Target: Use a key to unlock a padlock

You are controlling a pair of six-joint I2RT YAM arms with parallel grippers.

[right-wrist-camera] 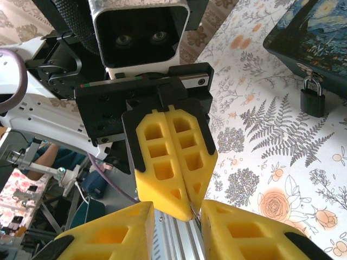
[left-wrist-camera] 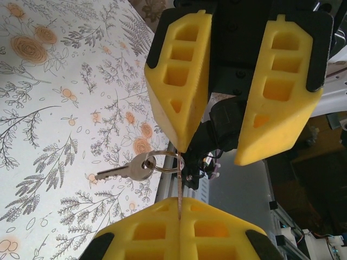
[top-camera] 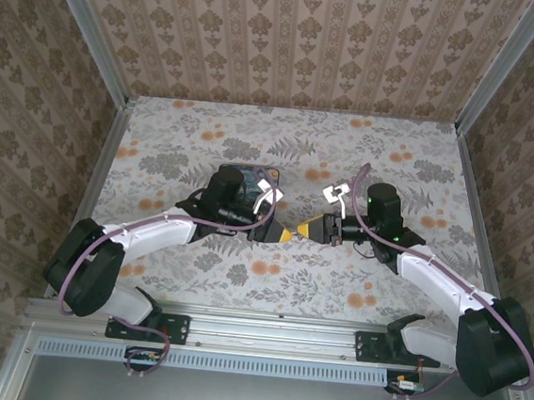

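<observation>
The left end effector (left-wrist-camera: 179, 208) is pressing its yellow fingers together on the key (left-wrist-camera: 179, 187). The key is showing edge-on as a thin, dark, reddish-brown sliver standing out of the fingertips. A metal ring (left-wrist-camera: 164, 162) is sitting at the key's free end, and a silvery spare key (left-wrist-camera: 122, 172) is dangling from it above the floral surface (left-wrist-camera: 49, 108). The right end effector (left-wrist-camera: 212, 154) is facing the left one tip to tip with its fingers spread apart and gripping nothing; one tip is hanging just beside the ring. In the top view the two are meeting over the middle of the surface, just to the near right of the painted box (right-wrist-camera: 309, 32). The padlock (right-wrist-camera: 313, 96) is hanging at the box's side, with its thin metal shackle hooked into a fitting there. Its small body is looking dark and squarish, and it is sitting well apart from the key.
</observation>
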